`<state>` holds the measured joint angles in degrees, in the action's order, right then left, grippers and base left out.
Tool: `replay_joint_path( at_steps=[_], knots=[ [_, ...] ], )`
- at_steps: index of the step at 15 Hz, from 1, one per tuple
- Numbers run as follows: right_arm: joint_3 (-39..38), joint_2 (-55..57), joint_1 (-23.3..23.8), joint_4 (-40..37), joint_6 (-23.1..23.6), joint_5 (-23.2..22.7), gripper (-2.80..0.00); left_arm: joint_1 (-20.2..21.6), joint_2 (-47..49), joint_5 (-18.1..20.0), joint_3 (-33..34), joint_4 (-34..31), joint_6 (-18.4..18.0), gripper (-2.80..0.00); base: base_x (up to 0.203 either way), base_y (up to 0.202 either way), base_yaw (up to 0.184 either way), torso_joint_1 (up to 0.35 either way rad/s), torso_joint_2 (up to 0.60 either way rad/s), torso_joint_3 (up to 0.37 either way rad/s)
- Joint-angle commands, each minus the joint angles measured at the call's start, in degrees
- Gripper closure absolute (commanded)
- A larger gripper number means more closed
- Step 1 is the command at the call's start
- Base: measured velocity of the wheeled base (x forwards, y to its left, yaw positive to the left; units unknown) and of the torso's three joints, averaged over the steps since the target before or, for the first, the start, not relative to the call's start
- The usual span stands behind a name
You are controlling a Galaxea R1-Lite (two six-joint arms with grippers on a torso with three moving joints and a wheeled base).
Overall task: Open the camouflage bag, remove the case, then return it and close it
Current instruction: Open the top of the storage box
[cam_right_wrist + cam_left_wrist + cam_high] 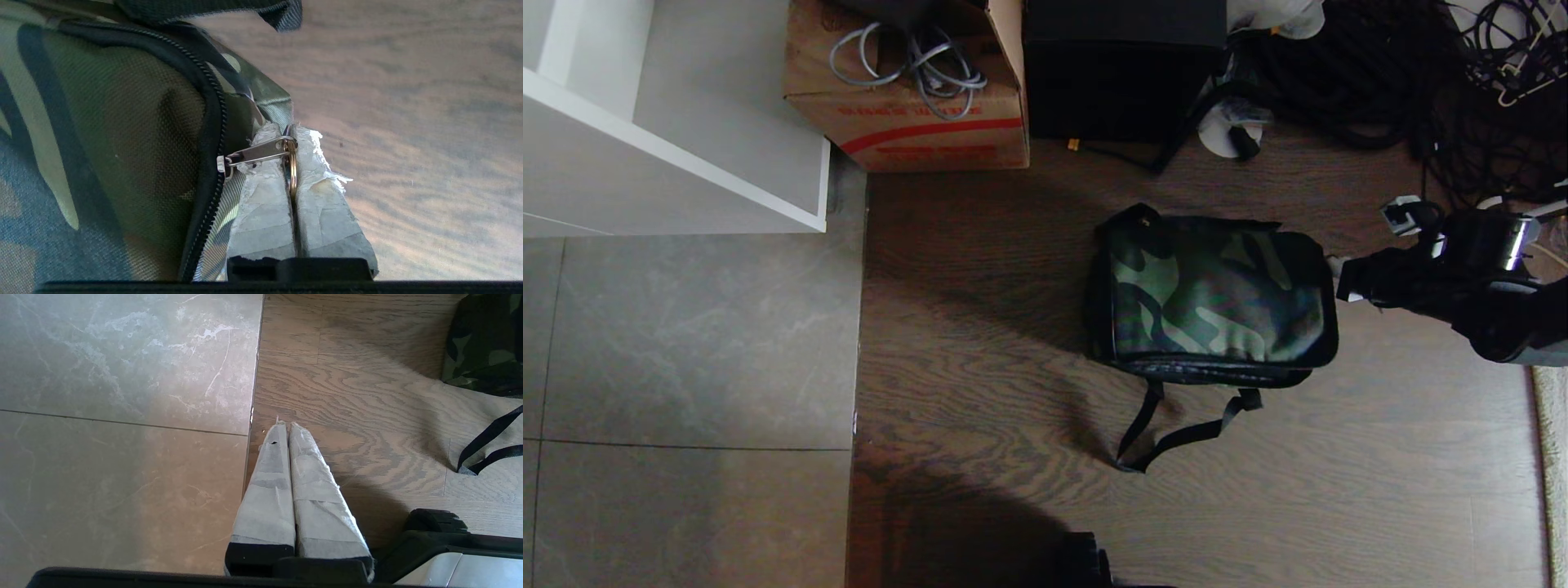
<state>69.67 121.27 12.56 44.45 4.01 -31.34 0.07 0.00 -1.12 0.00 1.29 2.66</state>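
The camouflage bag [1213, 294] lies on the wooden floor with its lid down and its black strap [1176, 433] trailing toward me. My right gripper [1335, 269] is at the bag's right end. In the right wrist view it [289, 132] is shut on the brass ring [292, 171] of the silver zipper pull [257, 153], which hangs from the black zipper on the bag's edge [102, 143]. The case is hidden. My left gripper [284, 424] is shut and empty, parked over the seam between tile and wood, with a bag corner [486, 343] far off.
A tall plain black box [1123, 65] and a cardboard box [907, 90] with grey cables stand behind the bag. Black cables [1421, 73] are piled at the back right. A white shelf unit [670, 122] is at the back left, and a rug edge [1553, 457] at the right.
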Motion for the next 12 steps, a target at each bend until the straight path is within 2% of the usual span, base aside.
replay_joint_path(
  at_steps=[1, 7, 12],
  knots=[
    [0.73, -0.07, -0.16, 0.56, 0.03, -0.21, 0.0, 0.01, 0.0, -0.02, 0.62, 0.03, 0.06, 0.0, 0.0, 0.0, 0.0, 0.0, 0.0, 0.0],
    [-3.97, -0.21, 0.01, 1.34, 0.53, -0.56, 0.0, 0.01, 0.0, -0.02, 0.62, 0.03, 0.06, 0.0, 0.0, 0.0, 0.0, 0.0, 0.0, 0.0],
    [-6.12, -1.39, 2.21, 1.51, 0.12, -0.73, 0.0, 0.01, 0.0, -0.02, 0.62, 0.03, 0.06, 0.0, 0.0, 0.0, 0.0, 0.0, 0.0, 0.0]
  ],
)
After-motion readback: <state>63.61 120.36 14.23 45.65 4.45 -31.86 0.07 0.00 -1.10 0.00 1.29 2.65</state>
